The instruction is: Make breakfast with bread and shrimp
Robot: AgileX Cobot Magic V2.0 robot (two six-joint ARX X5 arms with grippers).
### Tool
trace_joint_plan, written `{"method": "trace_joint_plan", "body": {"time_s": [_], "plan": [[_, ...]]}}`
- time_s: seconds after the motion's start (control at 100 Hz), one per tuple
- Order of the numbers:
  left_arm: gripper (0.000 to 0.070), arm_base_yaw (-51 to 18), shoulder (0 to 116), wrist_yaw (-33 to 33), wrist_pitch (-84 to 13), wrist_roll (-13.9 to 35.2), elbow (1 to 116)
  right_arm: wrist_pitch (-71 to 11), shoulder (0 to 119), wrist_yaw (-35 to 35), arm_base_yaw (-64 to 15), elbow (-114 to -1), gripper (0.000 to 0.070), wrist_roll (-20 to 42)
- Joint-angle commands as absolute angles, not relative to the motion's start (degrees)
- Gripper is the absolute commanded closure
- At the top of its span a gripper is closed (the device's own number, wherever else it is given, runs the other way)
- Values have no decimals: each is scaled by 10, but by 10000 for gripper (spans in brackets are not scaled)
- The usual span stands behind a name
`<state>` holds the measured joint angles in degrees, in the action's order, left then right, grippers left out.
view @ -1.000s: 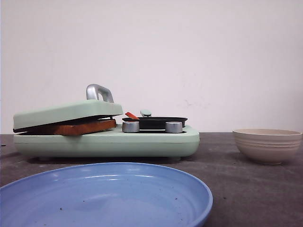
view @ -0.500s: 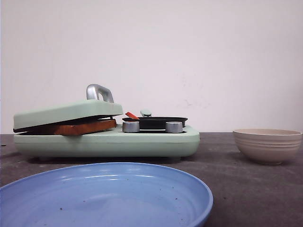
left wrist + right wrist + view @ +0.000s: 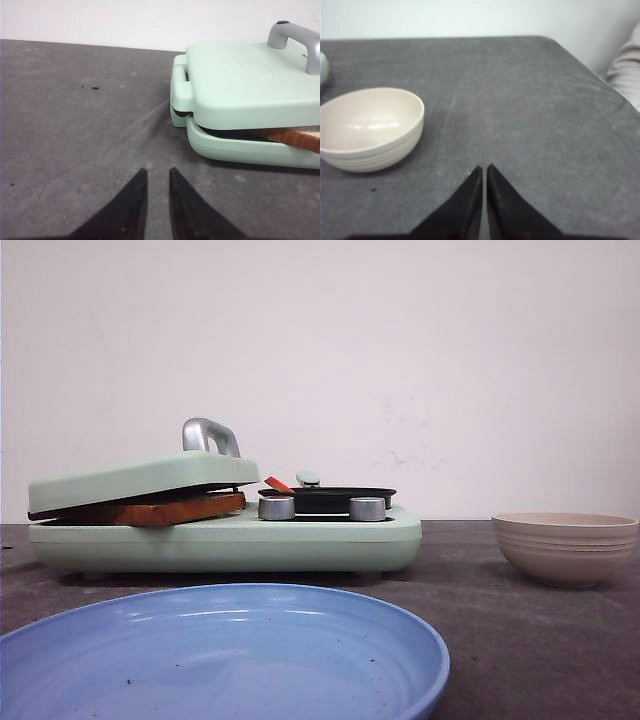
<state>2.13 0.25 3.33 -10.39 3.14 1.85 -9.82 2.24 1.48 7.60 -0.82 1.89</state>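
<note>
A: Station condition?

B: A mint-green cooker [image 3: 225, 535] stands on the grey desk [image 3: 520, 640], left of centre in the front view. Its lid [image 3: 140, 480], with a metal handle [image 3: 210, 435], is lowered but tilted, propped on the bread [image 3: 175, 508]. It does not close flush.

A: Location of the bread?

B: Clamped between lid and base, brown crust edge showing at the gap. The left wrist view confirms it: the crust [image 3: 295, 137] shows under the lid. How many slices lie inside, I cannot tell.

A: And the shrimp?

B: A thin red-orange sliver [image 3: 278, 484] at the left rim of the small black pan [image 3: 330, 498], which sits on the cooker's right half behind two metal knobs [image 3: 276, 507]. Only the tip is visible.

A: Left hand?

B: The left hand [image 3: 156, 174] hangs above bare desk near the cooker's hinge end, apart from it. The fingers [image 3: 136, 190] stand a narrow gap apart, holding nothing.

A: Right hand?

B: The right hand [image 3: 484, 170] is over bare desk beside a cream bowl [image 3: 367, 127], not touching it. Its fingertips [image 3: 475, 182] are pressed nearly together, with nothing between them.

A: Other items?

B: A blue plate [image 3: 220, 655] lies nearest the camera in the front view. The cream bowl stands on the right, well apart from the cooker. No contents are visible in either.
</note>
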Motion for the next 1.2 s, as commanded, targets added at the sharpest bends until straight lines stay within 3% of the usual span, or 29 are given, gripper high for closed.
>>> {"method": "trace_joint_plan", "body": {"time_s": [0.0,1.19], "plan": [[700,22,2,34,-107,35,8,-104,16,14,78,-7,694,6],[700,22,2,34,-107,35,8,-90,2,15,80,-7,695,-6]]}}
